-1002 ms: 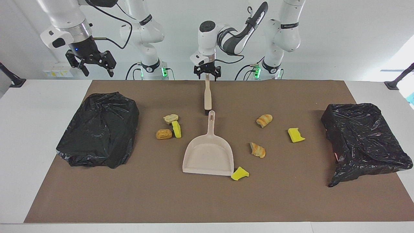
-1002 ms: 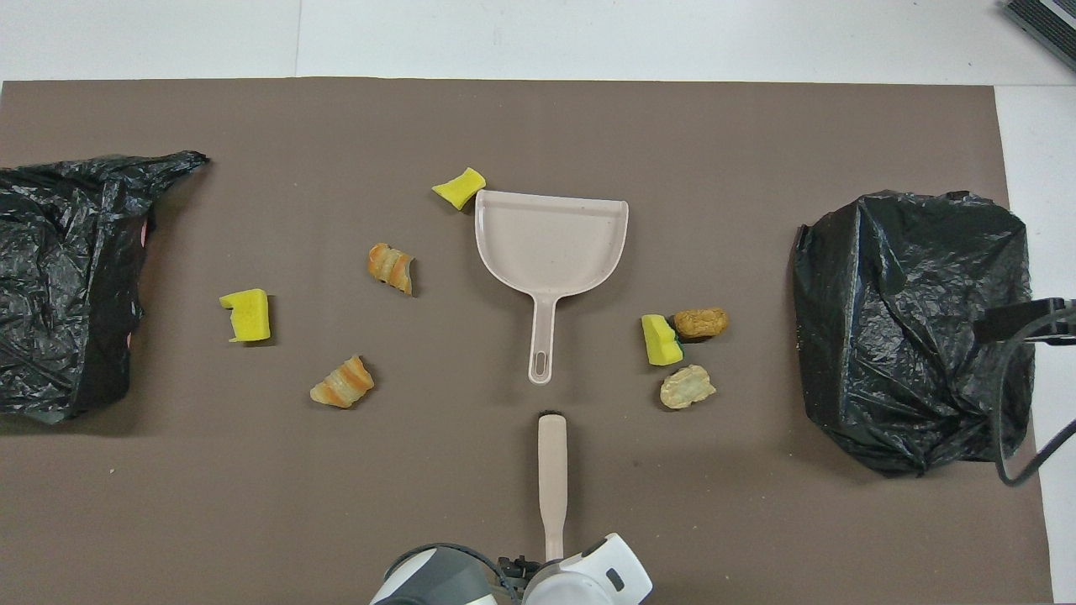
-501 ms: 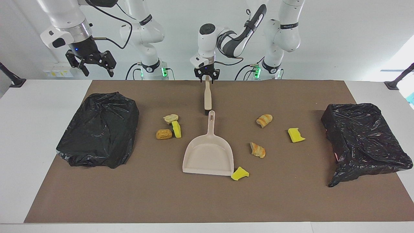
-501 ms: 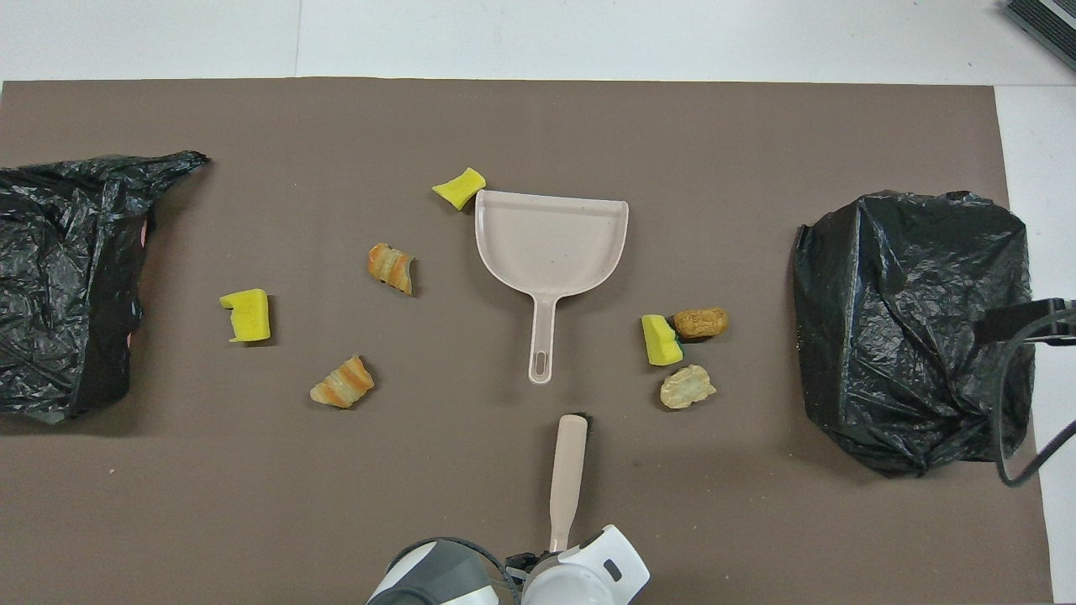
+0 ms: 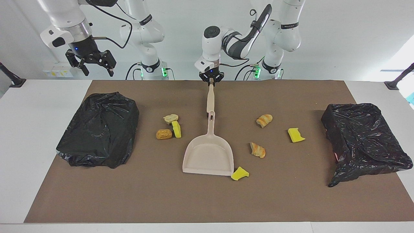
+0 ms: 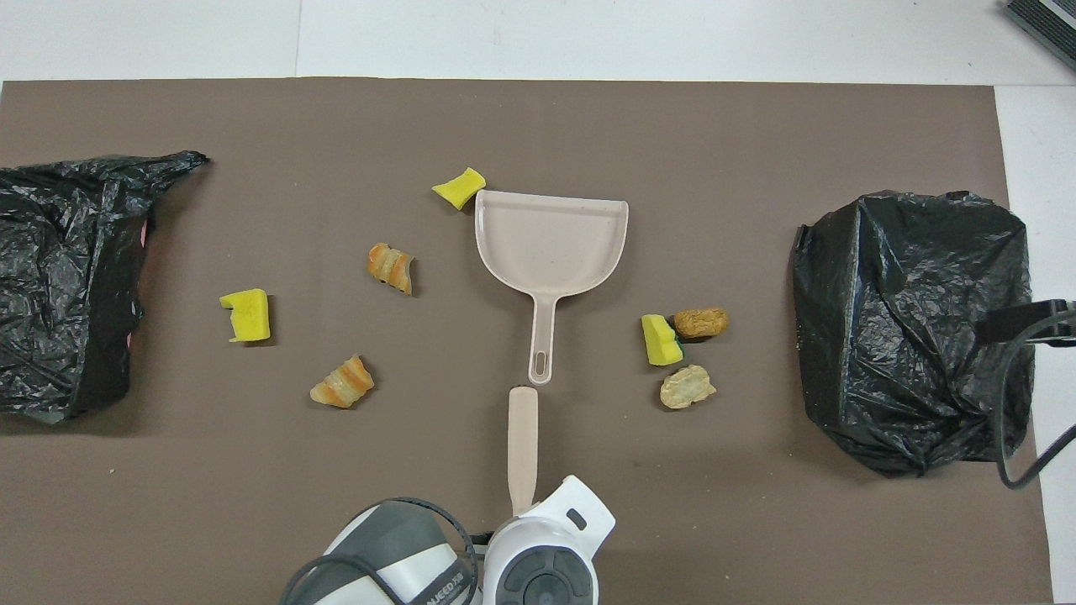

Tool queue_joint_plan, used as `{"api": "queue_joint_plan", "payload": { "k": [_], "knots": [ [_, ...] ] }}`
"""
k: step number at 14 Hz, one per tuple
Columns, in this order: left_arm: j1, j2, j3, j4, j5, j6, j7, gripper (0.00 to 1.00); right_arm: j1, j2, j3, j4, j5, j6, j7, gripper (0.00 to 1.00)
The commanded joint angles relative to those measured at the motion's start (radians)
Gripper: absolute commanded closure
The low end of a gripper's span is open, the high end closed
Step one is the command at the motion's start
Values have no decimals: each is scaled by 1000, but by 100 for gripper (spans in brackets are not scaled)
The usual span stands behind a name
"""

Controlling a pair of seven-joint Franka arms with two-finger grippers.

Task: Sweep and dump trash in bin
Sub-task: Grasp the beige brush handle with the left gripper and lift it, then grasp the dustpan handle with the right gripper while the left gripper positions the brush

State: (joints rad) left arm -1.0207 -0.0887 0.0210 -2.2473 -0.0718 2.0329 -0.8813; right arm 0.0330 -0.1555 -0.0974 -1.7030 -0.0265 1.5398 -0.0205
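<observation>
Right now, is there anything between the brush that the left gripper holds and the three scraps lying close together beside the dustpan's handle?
Nothing visible blocks it. The left gripper holds the brush just short of the dustpan handle; bare mat lies between it and the three scraps.

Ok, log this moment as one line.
left pincer: holds brush by handle | right pincer: waits over table | dustpan: empty | scraps: unswept
</observation>
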Motion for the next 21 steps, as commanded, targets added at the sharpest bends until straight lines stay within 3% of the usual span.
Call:
{"api": "queue_joint_plan", "payload": {
  "k": [1,5,9,12,15,18,21],
  "knots": [
    [66,-54,-3,37,3,-146,-33,100,-1,-21,8,-21,3,-18,-26,0],
    [227,-72,-4,57,37,-227,-44,100,66,-3,35,-20,-13,-40,64,0],
    [399,-59,-6,54,145,-212,-50,100,226,123,39,-3,16,77,254,0],
    [538,-43,-6,48,236,-159,-30,100,293,273,50,5,114,230,428,0],
    [736,-22,-6,20,253,-28,213,100,416,419,50,80,128,311,643,0],
    [893,-10,-6,8,253,38,449,100,462,471,84,71,184,442,685,0],
    [1000,-29,-6,-78,253,84,706,100,522,542,85,68,169,499,706,0]
  ]
}}
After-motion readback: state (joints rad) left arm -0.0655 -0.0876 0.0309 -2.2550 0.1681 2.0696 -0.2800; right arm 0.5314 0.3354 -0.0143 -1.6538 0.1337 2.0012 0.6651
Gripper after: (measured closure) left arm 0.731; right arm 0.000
